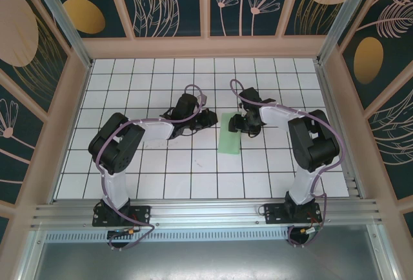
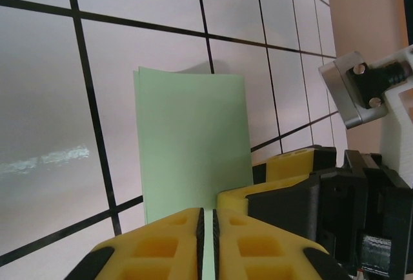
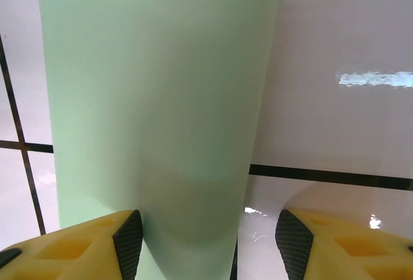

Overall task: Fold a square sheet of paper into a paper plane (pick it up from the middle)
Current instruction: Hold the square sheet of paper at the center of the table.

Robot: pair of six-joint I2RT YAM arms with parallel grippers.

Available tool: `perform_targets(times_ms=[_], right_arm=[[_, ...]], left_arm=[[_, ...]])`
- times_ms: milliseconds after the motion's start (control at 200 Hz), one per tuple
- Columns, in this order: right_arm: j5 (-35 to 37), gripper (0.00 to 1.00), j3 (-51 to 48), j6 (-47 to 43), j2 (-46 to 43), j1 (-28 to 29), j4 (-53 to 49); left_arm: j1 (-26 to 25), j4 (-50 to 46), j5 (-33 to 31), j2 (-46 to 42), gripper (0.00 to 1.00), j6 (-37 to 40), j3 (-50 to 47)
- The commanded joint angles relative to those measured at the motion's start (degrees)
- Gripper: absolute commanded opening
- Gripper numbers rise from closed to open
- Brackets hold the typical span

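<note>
Nothing legible anywhere: no text, label, brand, number or sign. Plain green on the square sheet of paper [image 2: 193, 131], black grid lines on the white desk [image 1: 193, 178], drawn flowers and leaves on the wall panels [image 1: 245, 2].
</note>
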Motion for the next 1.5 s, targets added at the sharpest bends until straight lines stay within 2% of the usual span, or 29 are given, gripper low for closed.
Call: perform_targets(times_ms=[0,350,595,961,1491], right_arm=[[3.25,0.62,-0.75,0.52,3.63,0.15,-0.84],[3.35,0.62,-1.65,0.69,4.12,0.15,-0.13],[3.35,0.62,-1.98,0.91,4.40,0.14,0.24],[2.90,0.62,-2.29,1.23,4.33,0.14,0.60],[-0.09,0.64,-1.22,2.04,1.65,0.06,1.61]], left_arm=[[-1.05,-3.07,-0.90,1.72,0.14,-0.10,2.90],[-1.85,-6.64,-1.41,4.80,0.12,-0.34,6.79],[-2.43,-8.48,-0.61,7.86,0.05,-0.77,9.33],[-3.04,-11.88,-0.21,11.24,0.05,0.15,12.37],[-3.12,-18.57,-4.47,13.57,0.05,3.34,11.90]])
